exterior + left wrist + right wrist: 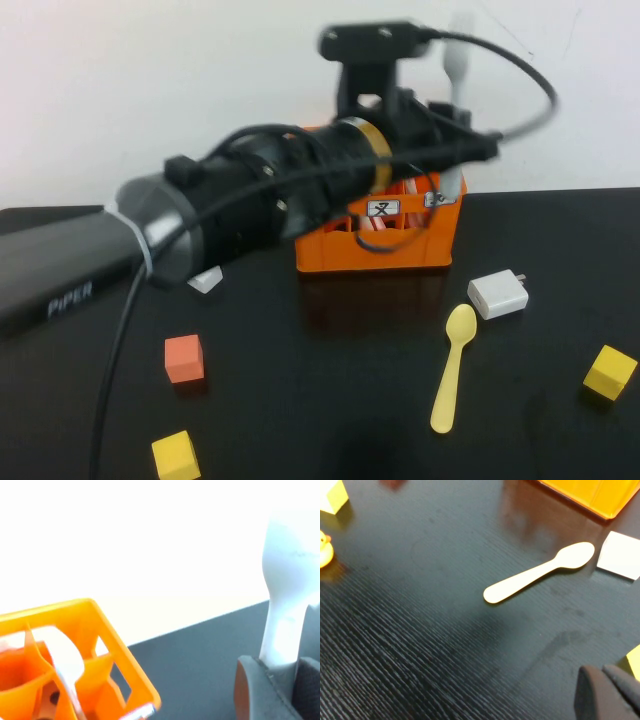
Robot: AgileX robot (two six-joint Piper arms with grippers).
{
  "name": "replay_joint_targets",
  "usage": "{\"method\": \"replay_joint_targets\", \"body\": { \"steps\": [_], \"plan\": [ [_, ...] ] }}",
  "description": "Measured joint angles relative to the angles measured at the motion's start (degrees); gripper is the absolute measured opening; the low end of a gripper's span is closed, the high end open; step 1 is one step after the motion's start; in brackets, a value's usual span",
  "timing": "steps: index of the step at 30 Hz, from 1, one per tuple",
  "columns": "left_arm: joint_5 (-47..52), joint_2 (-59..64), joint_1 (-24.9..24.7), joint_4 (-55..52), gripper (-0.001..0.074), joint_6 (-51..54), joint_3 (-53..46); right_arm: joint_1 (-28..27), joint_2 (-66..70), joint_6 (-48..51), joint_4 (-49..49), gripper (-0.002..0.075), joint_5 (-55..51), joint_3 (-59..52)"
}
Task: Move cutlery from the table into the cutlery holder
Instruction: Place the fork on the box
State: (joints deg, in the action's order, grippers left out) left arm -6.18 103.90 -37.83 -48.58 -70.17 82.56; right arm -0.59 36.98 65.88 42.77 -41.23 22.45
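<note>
My left gripper hovers above the right end of the orange cutlery holder, shut on the whitish-grey plastic fork, which stands upright against the white wall. In the left wrist view the fork rises from between the grey pads, beside the holder. The pale yellow spoon lies on the black table in front of the holder, bowl toward it; it also shows in the right wrist view. My right gripper is shut and empty, well above the table.
A white charger block lies right of the spoon's bowl. Yellow blocks, an orange-red block and a small white piece sit on the table. A white utensil stands in the holder. A yellow duck shows.
</note>
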Motion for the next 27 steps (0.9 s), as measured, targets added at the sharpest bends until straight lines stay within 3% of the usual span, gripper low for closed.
{"method": "replay_joint_targets", "body": {
  "steps": [10,27],
  "plan": [
    [-8.79,6.0,7.67,0.62,0.012,-3.65,5.14,0.0,0.0,0.0,0.0,-0.0002,0.0,0.0],
    [-6.75,9.99,8.48,1.47,0.012,2.81,6.83,0.0,0.0,0.0,0.1,-0.0002,0.45,0.0]
  ]
}}
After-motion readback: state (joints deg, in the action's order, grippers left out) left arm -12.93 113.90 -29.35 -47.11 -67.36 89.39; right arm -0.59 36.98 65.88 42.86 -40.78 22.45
